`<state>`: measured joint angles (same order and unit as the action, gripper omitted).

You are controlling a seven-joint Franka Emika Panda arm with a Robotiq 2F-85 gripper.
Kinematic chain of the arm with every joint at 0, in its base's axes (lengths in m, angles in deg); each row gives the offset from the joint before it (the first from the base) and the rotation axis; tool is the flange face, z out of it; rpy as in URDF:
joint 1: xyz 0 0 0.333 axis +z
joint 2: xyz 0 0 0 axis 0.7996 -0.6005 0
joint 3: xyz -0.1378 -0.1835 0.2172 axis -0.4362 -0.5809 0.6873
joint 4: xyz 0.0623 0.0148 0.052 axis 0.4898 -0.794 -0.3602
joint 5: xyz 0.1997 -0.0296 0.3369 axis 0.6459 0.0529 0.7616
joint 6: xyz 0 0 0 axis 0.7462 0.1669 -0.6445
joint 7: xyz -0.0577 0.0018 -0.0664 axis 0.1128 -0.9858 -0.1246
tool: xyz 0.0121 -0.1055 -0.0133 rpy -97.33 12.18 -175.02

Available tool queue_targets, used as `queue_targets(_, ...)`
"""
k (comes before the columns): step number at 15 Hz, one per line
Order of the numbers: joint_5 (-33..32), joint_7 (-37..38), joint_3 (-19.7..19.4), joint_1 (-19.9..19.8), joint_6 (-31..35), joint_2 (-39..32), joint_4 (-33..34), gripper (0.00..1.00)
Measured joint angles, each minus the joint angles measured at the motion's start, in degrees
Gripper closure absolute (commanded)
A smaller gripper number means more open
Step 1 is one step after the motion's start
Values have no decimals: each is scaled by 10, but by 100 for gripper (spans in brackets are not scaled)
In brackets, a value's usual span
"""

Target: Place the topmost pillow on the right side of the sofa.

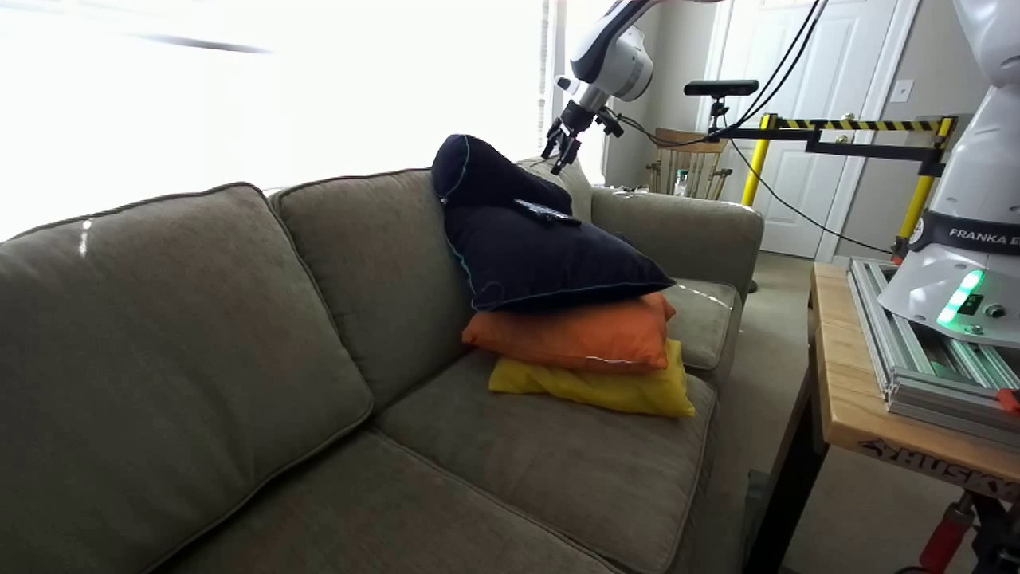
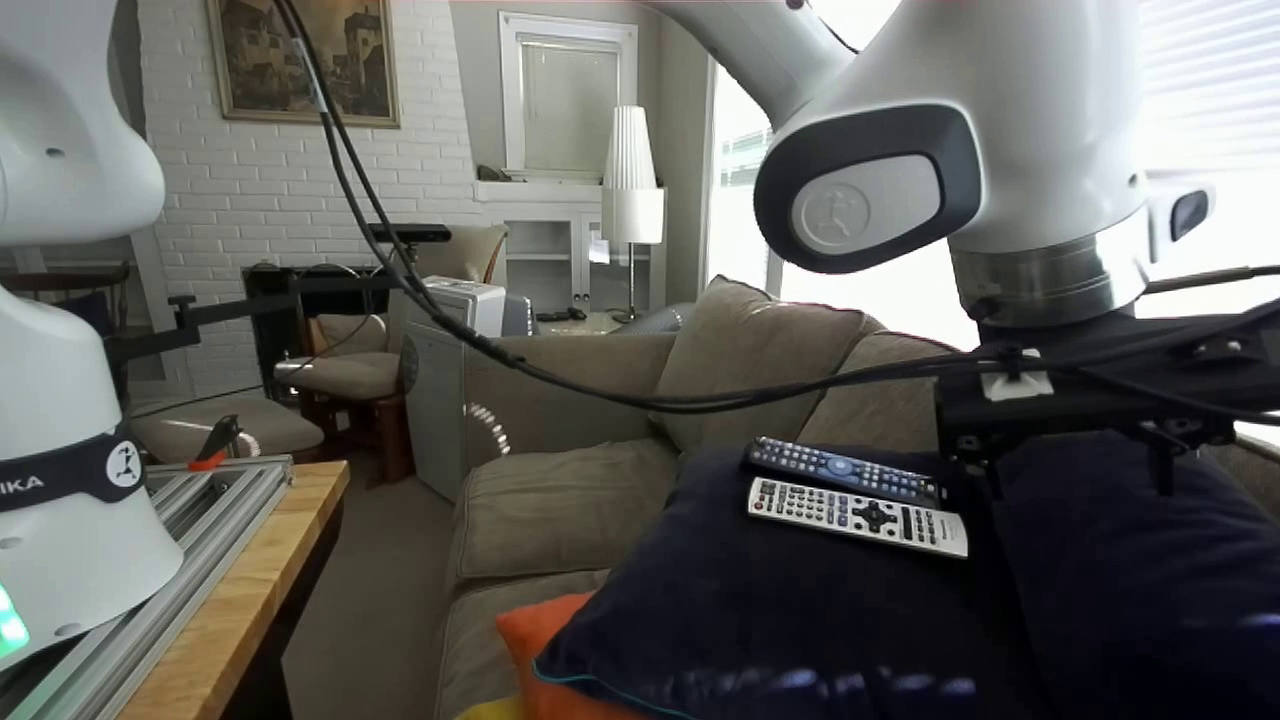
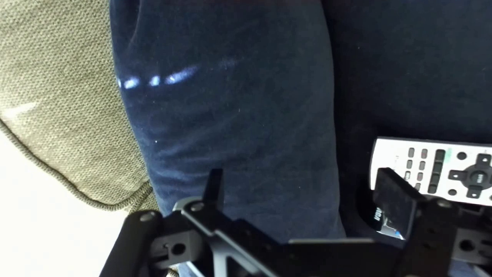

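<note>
1. Closest to the wrist camera is the gripper (image 3: 301,179), its two black fingers (image 3: 396,196) spread wide apart, with navy fabric showing through the broad gap between them.
2. Below the fingers lies the topmost pillow (image 3: 246,115), plain and dark navy, resting on the rear part of the lower navy pillow (image 1: 566,259). In an exterior view the gripper (image 1: 554,161) hangs clear above it. In the wrist view, small spots of light cross its fabric beyond the fingers.
3. Under the finger at the right of the wrist view spreads that lower navy pillow. Just past the same finger, partly covered by it, lies the silver remote (image 3: 392,154).
4. Beside the silver remote, also on the lower navy pillow, lies the dark remote (image 2: 845,473); in the wrist view that finger hides much of it.
5. Farther beneath the fingers, under both navy pillows, comes the orange pillow (image 1: 574,335), then the yellow pillow (image 1: 590,388) at the stack's bottom.
6. Lower still is the seat of the grey-taupe sofa (image 1: 510,462). Past the finger at the left of the wrist view, its back cushion (image 3: 57,77) borders the topmost pillow's edge.
7. Well apart from the fingers, the arm's base (image 1: 916,287) is mounted on the wooden table (image 1: 837,351).
</note>
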<state>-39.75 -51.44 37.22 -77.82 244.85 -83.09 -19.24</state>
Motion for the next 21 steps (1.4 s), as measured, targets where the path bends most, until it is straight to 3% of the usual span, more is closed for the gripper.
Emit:
queue_targets(9, -49, -25, 28, -15, 43, -119, 109, 0)
queue_targets(10, -55, -25, 29, -15, 44, -132, 122, 25)
queue_targets(12, -69, -25, 30, -15, 45, -154, 145, 34)
queue_targets(21, -81, -20, 32, -15, 45, -179, 186, 94)
